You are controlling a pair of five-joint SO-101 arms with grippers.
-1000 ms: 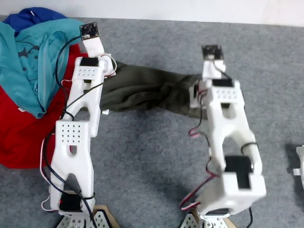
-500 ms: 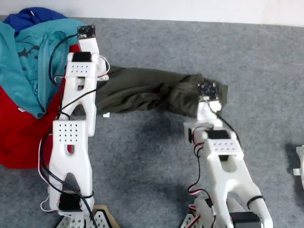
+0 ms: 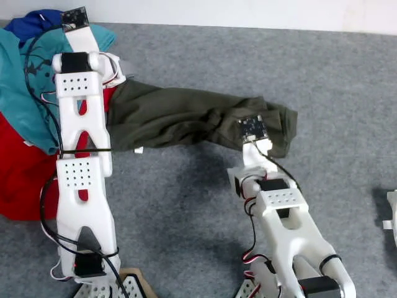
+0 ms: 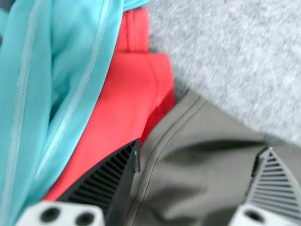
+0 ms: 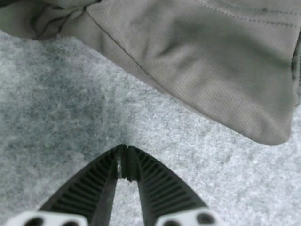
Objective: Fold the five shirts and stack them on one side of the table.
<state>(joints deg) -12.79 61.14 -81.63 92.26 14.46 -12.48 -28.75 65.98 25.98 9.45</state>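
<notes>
The two white arms stand at the near edge of the grey table point(image 3: 186, 205). The right arm point(image 3: 285, 217) is on the near right, bent and low. A white thing point(image 3: 391, 217) pokes in at the right edge, and I cannot tell what it is.

The right gripper point(image 5: 124, 162) is closed tight. Its two black fingers press together with nothing between them. It hangs over bare table, close to the near edge of the olive green shirt point(image 3: 180, 115) but apart from it.

The olive green shirt lies in a long, crumpled strip across the middle of the table, from left to right.

The left arm point(image 3: 80, 180) is stretched out far along the left side. The left gripper point(image 4: 202, 155) is spread wide and has hold of nothing. It hangs over the left end of the olive green shirt, right where that shirt meets the red shirt point(image 3: 22, 180). I cannot tell if it touches the cloth.

The red shirt lies on the left side of the table. The teal shirt point(image 3: 22, 99) lies on top of its far part. A blue shirt point(image 3: 37, 22) peeks out at the far left corner, behind the teal shirt.
</notes>
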